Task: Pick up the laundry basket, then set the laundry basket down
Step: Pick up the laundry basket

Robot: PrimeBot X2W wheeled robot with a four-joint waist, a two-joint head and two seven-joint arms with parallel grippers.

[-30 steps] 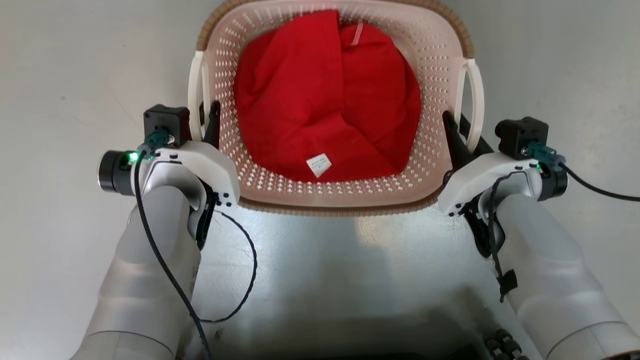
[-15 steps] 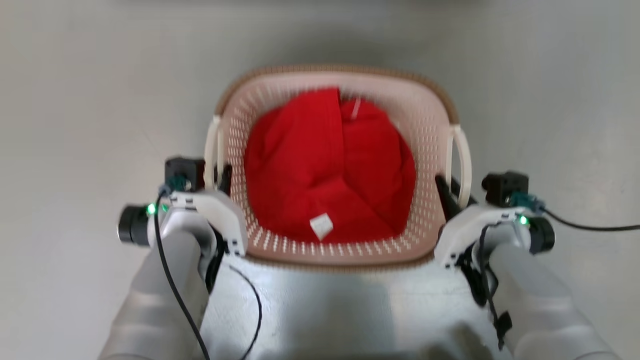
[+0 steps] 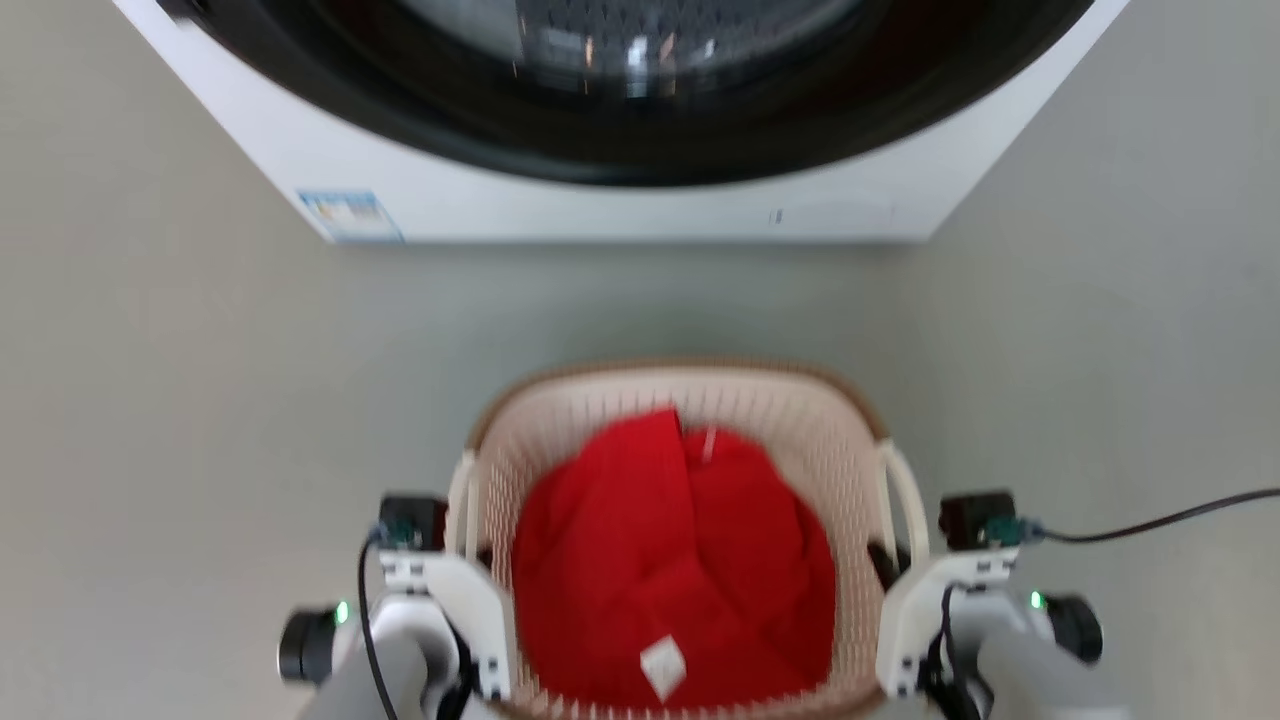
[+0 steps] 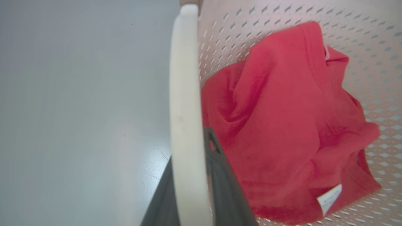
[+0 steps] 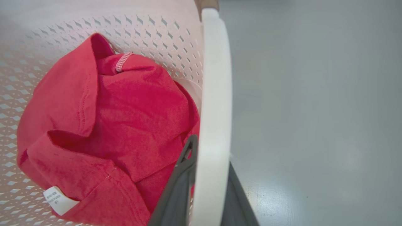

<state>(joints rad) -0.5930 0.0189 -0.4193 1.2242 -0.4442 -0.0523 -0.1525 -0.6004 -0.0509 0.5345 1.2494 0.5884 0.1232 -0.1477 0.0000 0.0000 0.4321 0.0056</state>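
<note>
- Pale grey floor [image 3: 150,400] before a washing machine [image 3: 620,200].
- The laundry basket [image 3: 790,420] hangs between both arms, apparently lifted.
- Left pincer [image 4: 191,147] and right pincer [image 5: 212,153] each clench a side handle [image 4: 185,78].
- Only setting it down remains.

Floor [image 3: 150,420]: lying pale grey, smooth, catching soft glare
Washing machine [image 3: 840,205]: standing white ahead, dark round door [image 3: 640,150] facing forward
Sticker [image 3: 350,215]: sitting at its lower left corner
</note>
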